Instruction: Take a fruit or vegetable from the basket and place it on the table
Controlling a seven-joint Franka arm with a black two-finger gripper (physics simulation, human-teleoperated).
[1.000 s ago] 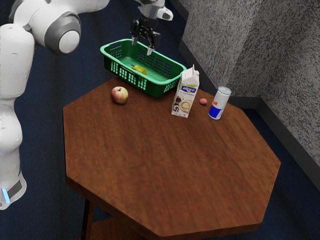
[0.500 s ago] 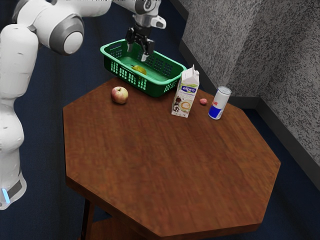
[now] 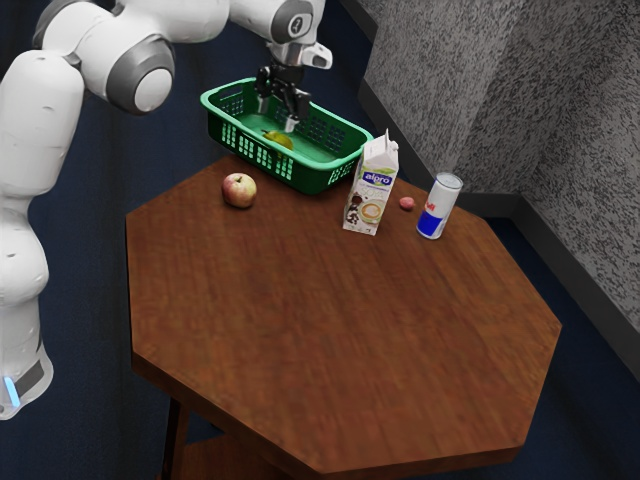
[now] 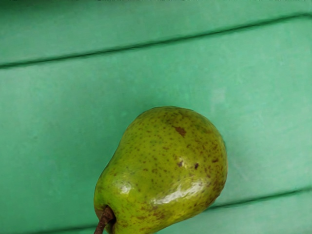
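Gripper point(image 3: 277, 114) poised over the basket point(image 3: 338, 174), its two fingers apart and holding nothing, while the pear point(image 4: 163, 170) lies on the basket's floor beneath. From where I'm standing, I'd say only the reach is mostly done. Going down the last bit, closing on the pear, lifting it clear and setting it on the table point(image 3: 340, 330) are all left.
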